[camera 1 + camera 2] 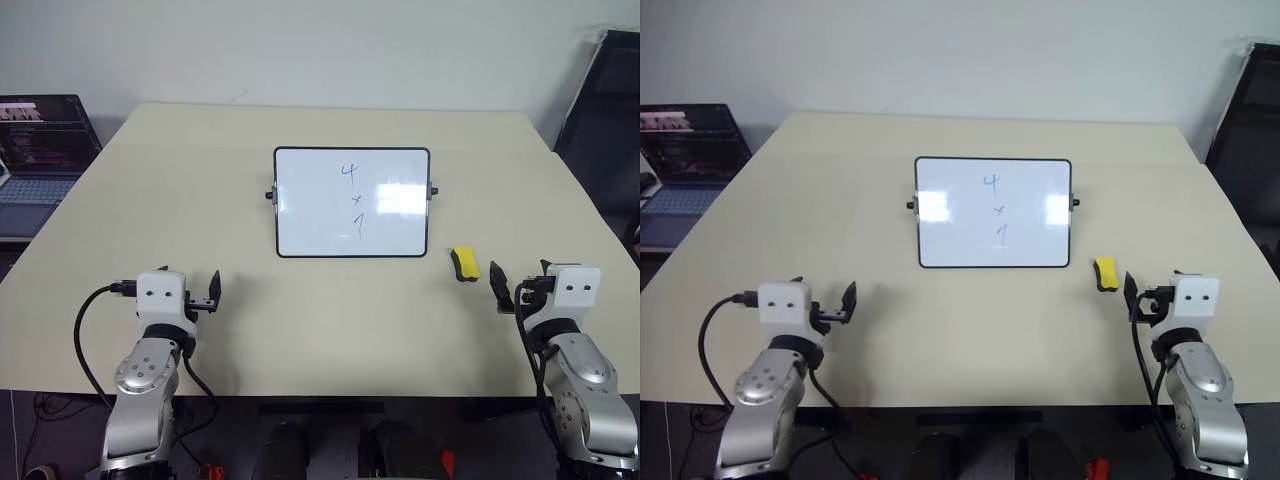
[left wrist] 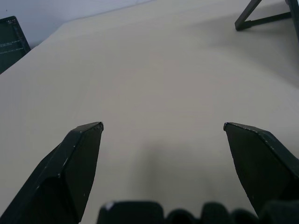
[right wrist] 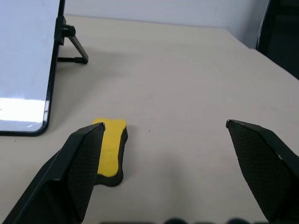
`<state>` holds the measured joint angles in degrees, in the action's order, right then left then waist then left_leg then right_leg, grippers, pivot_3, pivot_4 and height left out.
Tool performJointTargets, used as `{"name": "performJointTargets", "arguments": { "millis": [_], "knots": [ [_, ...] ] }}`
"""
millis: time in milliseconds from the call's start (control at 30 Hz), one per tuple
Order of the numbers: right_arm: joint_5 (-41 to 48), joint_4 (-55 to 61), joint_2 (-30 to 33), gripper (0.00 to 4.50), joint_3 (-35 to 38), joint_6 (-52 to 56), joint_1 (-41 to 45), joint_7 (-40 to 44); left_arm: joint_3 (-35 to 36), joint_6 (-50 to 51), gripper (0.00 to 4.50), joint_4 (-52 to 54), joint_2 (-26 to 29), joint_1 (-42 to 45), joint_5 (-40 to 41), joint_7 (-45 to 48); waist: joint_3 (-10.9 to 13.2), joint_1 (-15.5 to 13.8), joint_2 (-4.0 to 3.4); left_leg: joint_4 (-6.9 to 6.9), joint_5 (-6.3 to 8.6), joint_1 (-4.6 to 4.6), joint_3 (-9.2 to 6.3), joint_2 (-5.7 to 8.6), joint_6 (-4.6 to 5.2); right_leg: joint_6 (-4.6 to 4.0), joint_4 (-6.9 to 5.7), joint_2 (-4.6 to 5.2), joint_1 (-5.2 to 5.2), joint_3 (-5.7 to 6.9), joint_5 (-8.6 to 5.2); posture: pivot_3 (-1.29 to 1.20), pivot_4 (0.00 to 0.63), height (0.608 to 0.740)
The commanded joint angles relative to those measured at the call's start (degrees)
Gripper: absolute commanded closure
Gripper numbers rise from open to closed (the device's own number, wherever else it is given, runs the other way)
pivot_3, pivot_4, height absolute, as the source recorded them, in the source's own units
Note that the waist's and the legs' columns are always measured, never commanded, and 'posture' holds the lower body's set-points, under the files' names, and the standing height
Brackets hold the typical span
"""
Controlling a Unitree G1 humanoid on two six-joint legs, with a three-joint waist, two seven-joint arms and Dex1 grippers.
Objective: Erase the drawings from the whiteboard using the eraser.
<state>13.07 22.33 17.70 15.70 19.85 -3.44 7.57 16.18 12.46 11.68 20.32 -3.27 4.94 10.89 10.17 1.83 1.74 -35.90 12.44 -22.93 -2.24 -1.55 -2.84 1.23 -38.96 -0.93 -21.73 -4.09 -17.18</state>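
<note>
From my head camera, the whiteboard (image 1: 351, 203) stands propped mid-desk (image 1: 300, 310), glossy white in a thin black frame with small side knobs. The drawings (image 1: 352, 198), a blue "4", "x" and "7", run down its middle. The eraser (image 1: 464, 263), a small yellow block, lies just off the board's near right corner.

At my left wrist, my left end effector (image 2: 163, 126) is spread wide over bare desk.

At my right wrist, my right end effector (image 3: 166, 125) gapes open, empty, with the eraser's dark underside showing beside one finger.

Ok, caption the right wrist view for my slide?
Open right gripper facing the yellow eraser beside the whiteboard.
</note>
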Motion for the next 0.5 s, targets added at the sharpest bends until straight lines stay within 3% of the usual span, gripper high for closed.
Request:
{"name": "performJointTargets", "arguments": {
  "millis": [33, 167, 300, 500],
  "knots": [
    [0.34, 3.05, 0.51, 0.02, 0.57, -1.87, 1.03, 1.01, 1.37, -3.93, 0.00, -0.35, 2.57, 1.72, 0.67, 2.38, 0.00, -0.02, 0.00, 0.01, 0.00, 0.01, -0.01, -0.01, 0.00, -0.02, 0.00, 0.00, 0.00, 0.01, -0.01, 0.00, 0.150, 0.740],
    [2.39, 3.15, 0.53, 0.02, 0.83, 0.13, 2.37, 2.13, -0.41, -4.00, 0.00, 0.02, 5.51, 5.39, 5.98, 11.04, 0.00, -0.14, 0.01, 0.00, 0.00, -0.01, -0.01, 0.00, 0.00, -0.02, 0.00, 0.00, 0.01, 0.03, -0.01, 0.00, 0.150, 0.740],
    [2.94, 3.78, 0.57, 0.02, 0.37, 1.66, 4.40, 2.04, -3.25, -0.72, 0.00, -2.86, 12.87, 12.02, 13.00, 26.75, 0.01, -0.03, -0.01, 0.00, 0.00, 0.01, 0.00, -0.01, 0.00, -0.03, -0.02, -0.03, 0.00, 0.04, -0.02, 0.00, 0.150, 0.740],
    [7.22, 6.45, 2.10, 0.02, -0.15, 8.99, 5.51, 4.26, -7.26, 1.04, 0.00, -4.22, 19.50, 20.18, 15.25, 37.92, 0.06, 0.13, -0.05, 0.09, 0.01, -0.01, 0.05, 0.00, 0.00, -0.05, -0.02, -0.04, -0.05, 0.04, -0.02, 0.00, 0.150, 0.740]
  ]
}}
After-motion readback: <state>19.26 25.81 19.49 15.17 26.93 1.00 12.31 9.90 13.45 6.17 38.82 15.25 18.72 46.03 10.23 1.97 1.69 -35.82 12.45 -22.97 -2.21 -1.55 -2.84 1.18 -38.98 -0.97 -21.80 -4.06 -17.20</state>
